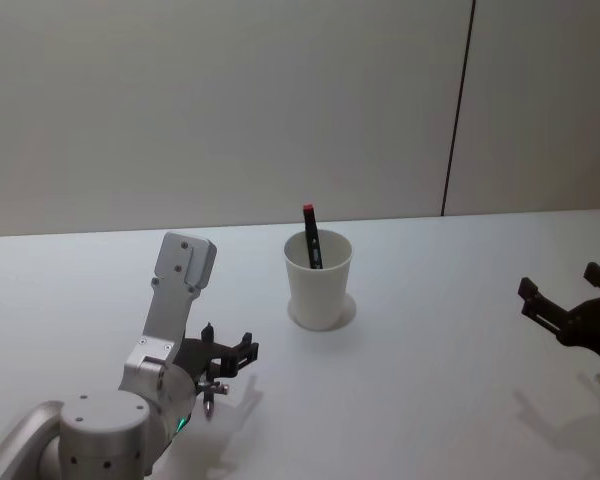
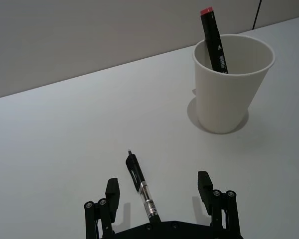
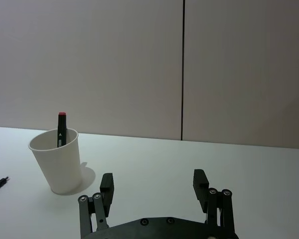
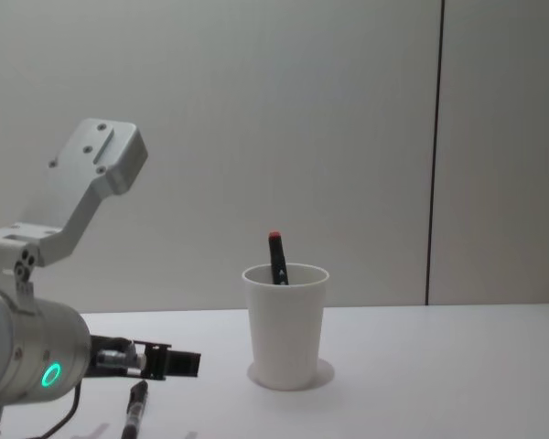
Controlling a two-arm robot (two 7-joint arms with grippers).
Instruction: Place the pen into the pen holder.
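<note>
Table (image 1: pixel 430 400): plain white, nothing in the way.

Left arm (image 1: pixel 170 300) reaches in over the near-left corner. The left gripper (image 2: pixel 158 182) is low over the surface with its jaws spread wide and nothing in them. The right gripper (image 3: pixel 153 178) is parked at the right edge, also spread and empty.

The pen holder (image 1: pixel 318 285) stands upright about mid-table, toward the far edge. It already holds a black marker (image 1: pixel 311 235) with a red cap, which leans on the rim's far side.

The pen (image 2: pixel 139 181) is black with a clear mid-section. It looks to be lying flat near the near-left corner, between the left fingers (image 2: pixel 112 191), touching neither and closer to one of them. Its tip points away from the cup.

Judgement: the step in hand is the grasp, and nothing is picked up yet.

- Centre the jaws on the barrel before closing, or the nearer finger will shove the pen sideways.
- The fingers already close across the barrel, so no wrist roll is needed.
- Go low enough that the pads catch the barrel, not the table.
- Grip around the clear section, close to mid-length, so the pen doesn't swing on the lift.
- Later, tip it vertical and enter on the rim's near side, away from the marker.
- The cup looks light and a rim bump could topple it.
</note>
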